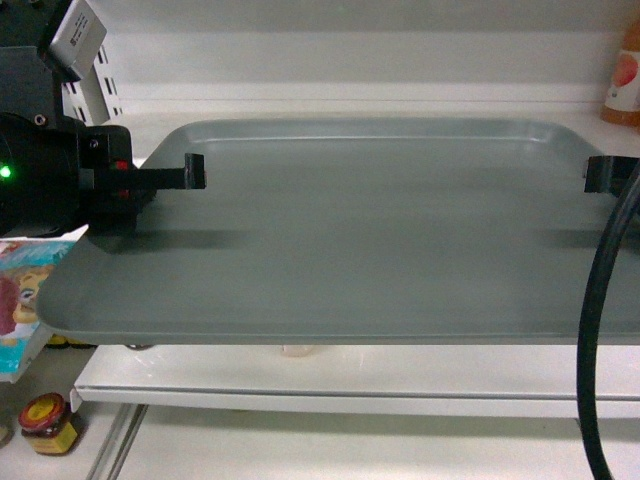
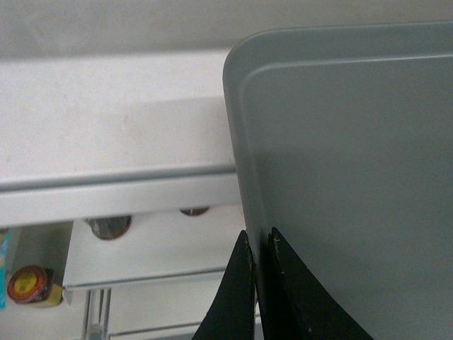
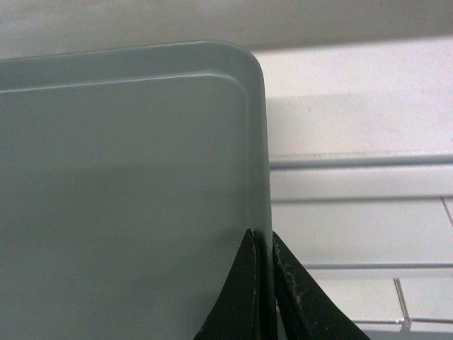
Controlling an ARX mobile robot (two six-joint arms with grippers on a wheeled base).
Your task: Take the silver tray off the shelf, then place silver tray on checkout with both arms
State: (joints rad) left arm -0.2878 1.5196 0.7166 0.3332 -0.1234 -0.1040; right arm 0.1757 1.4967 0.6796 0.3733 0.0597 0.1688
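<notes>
left gripper: jaws pinched narrow on the left rim of the silver tray. right gripper: likewise clamped on the right rim. tray: held about level between both, over the front lip of the shelf, far edge near the back wall. risk: thin edge holds; uneven arm motion could twist or slip the tray. bottle far right, jar below left, clear of it.
</notes>
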